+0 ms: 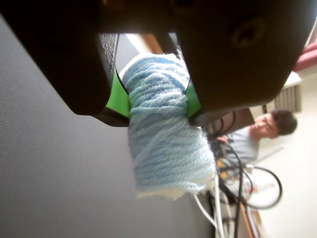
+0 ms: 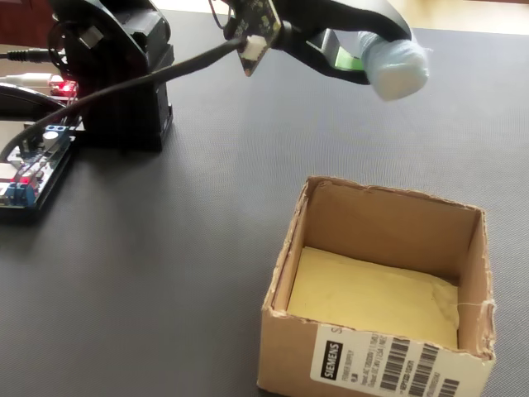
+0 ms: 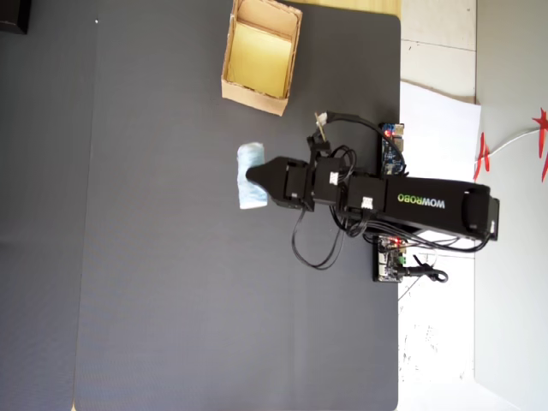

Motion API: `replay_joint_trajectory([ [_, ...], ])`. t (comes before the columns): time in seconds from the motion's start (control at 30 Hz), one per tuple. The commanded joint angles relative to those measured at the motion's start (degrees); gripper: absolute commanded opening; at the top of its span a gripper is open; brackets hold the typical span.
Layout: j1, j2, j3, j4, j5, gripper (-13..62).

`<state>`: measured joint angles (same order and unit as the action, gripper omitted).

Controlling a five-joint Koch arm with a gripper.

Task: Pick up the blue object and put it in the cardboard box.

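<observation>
Above the dark mat, the gripper pinches the blue object between closed jaws, off the surface; the cardboard box lies toward twelve o'clock overhead.

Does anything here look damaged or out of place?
Only the cardboard box: its left wall edge in the fixed view is ragged and torn. The blue object sits gripped between the jaws, off the mat, and the box floor is bare.

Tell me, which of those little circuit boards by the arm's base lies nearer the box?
In the overhead view, the blue-edged board above the arm lies nearer the cardboard box; the other board sits below.
</observation>
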<state>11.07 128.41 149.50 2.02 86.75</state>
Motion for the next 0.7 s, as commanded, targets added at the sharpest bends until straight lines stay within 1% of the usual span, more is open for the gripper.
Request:
replay_joint_trajectory([
  [0.0,1.2,0.9,-2.8,-5.6,0.1,2.1],
  [0.03,4.6,0.7,-3.1,-5.7,-0.9,2.1],
  [0.3,15.4,-3.1,-6.7,-6.4,-1.8,2.1],
  [0.37,20.2,-8.2,-11.5,-6.1,-1.9,2.1],
  [0.53,23.1,-13.8,-17.4,-5.9,-2.1,2.1],
  [0.57,25.6,-18.6,-22.4,-5.4,-2.6,2.1],
  [0.6,30.7,-25.8,-28.6,-4.4,-2.8,2.1],
  [0.67,34.5,-29.5,-31.0,-3.9,-3.1,2.1],
])
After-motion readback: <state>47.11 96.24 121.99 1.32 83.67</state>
